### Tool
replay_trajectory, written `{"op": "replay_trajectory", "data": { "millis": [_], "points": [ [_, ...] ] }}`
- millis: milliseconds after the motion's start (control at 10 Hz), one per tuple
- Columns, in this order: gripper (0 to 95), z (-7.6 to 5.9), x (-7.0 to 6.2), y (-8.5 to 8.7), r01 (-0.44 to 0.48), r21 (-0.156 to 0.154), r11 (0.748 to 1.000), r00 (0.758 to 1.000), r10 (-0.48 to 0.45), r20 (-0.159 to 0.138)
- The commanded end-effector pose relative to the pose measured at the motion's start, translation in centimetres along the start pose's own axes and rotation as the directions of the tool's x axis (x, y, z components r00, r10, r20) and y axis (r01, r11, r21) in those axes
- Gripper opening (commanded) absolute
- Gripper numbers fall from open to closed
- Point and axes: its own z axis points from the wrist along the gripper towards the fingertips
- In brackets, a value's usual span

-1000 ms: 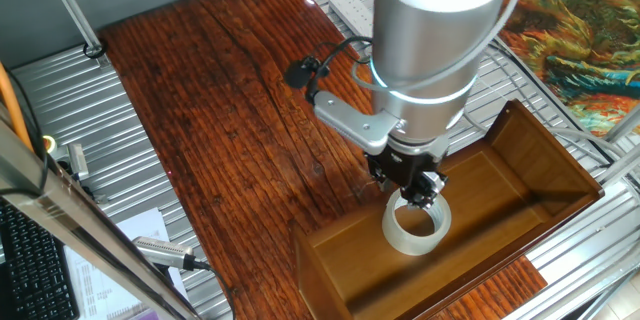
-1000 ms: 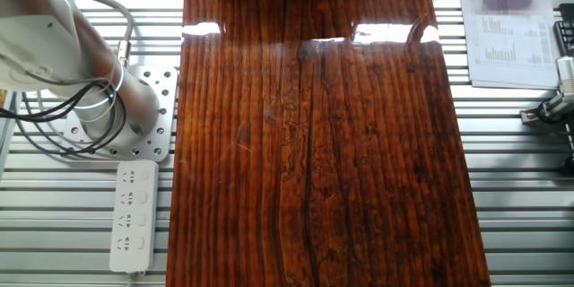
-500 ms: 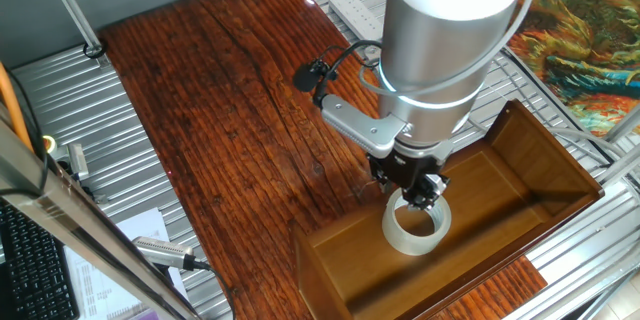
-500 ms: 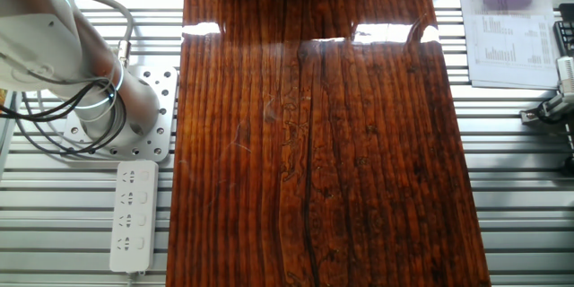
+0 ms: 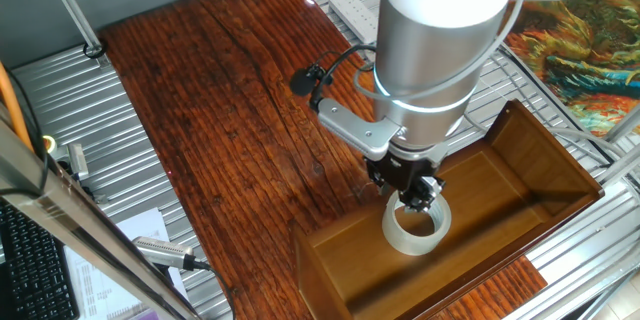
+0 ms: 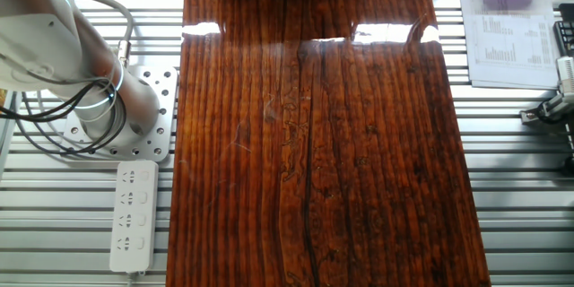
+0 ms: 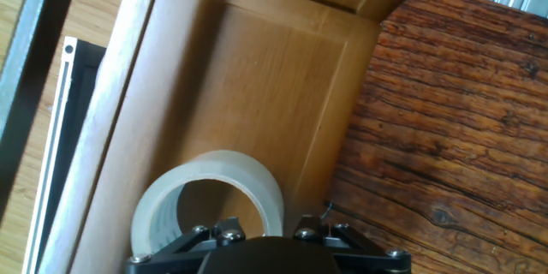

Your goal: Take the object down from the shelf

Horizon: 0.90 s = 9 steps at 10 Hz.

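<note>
The gripper (image 5: 415, 198) is still above the tape roll's (image 5: 415, 227) rim inside the shelf (image 5: 540, 155), not yet gripping it, so the step looks like lowering toward the roll, with further lowering next.

White power strip (image 6: 133, 215), printed paper (image 6: 508, 40), colourful cloth (image 5: 578, 50)

Pincer (image 5: 418, 198) over tape roll (image 5: 416, 228) in wooden shelf (image 5: 540, 165)
</note>
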Motion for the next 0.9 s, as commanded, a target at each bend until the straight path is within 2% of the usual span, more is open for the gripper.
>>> {"op": "replay_trajectory", "data": {
  "millis": [100, 600, 700, 900],
  "points": [
    [38.0, 0.35, -0.10, -0.02, 0.000, -0.003, 1.000, 1.000, 0.000, -0.001],
    [38.0, 0.87, -0.22, -0.04, -0.011, 0.003, 1.000, 1.000, 0.011, -0.005],
    [19.0, 0.88, -0.22, -0.04, -0.016, 0.004, 1.000, 1.000, 0.016, -0.006],
    [19.0, 1.00, -0.24, -0.08, -0.020, 0.006, 1.000, 1.000, 0.020, -0.006]
  ]
}}
